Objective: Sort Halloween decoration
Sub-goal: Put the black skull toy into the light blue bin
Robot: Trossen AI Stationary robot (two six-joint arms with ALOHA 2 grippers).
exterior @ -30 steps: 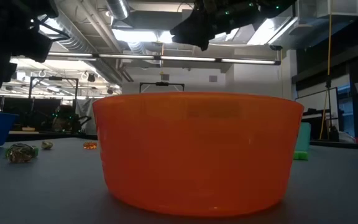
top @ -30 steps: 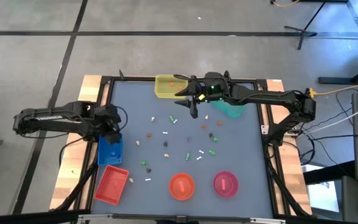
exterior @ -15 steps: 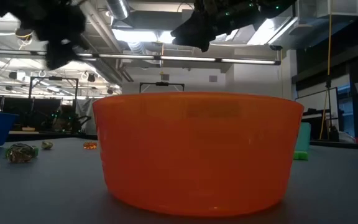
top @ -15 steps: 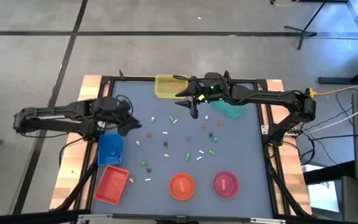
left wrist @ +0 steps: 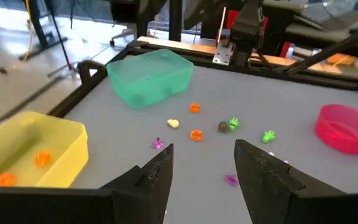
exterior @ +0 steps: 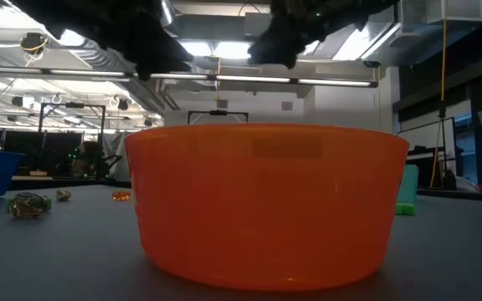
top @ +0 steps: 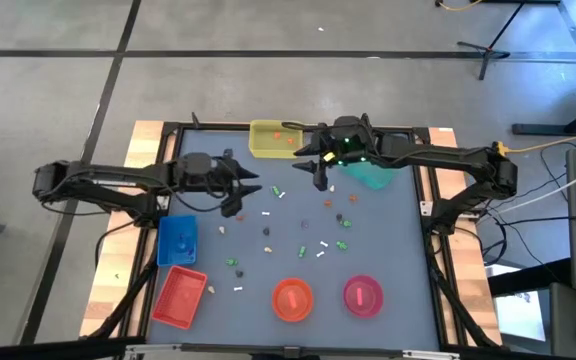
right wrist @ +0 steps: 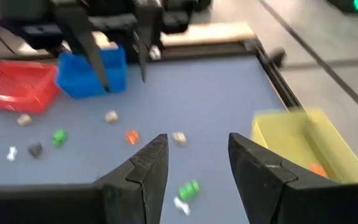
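You were between picks: the left gripper [top: 236, 186] hung over the bench [top: 398, 250] left of centre in the overhead frame, fingers [left wrist: 157, 177] spread and empty, while the right gripper [top: 313, 168] hovered just beside the yellow tray [top: 265, 145] at the upper middle, its fingers [right wrist: 146, 165] also apart with nothing between them. The trinkets [top: 304, 232] lay scattered across the middle of the bench, with two orange ones [left wrist: 22, 169] already in the yellow tray. My judgement was that the next move called for lowering one gripper straight over a single trinket, such as the orange one [right wrist: 132, 137] ahead of the right gripper, and closing squarely on something that small.
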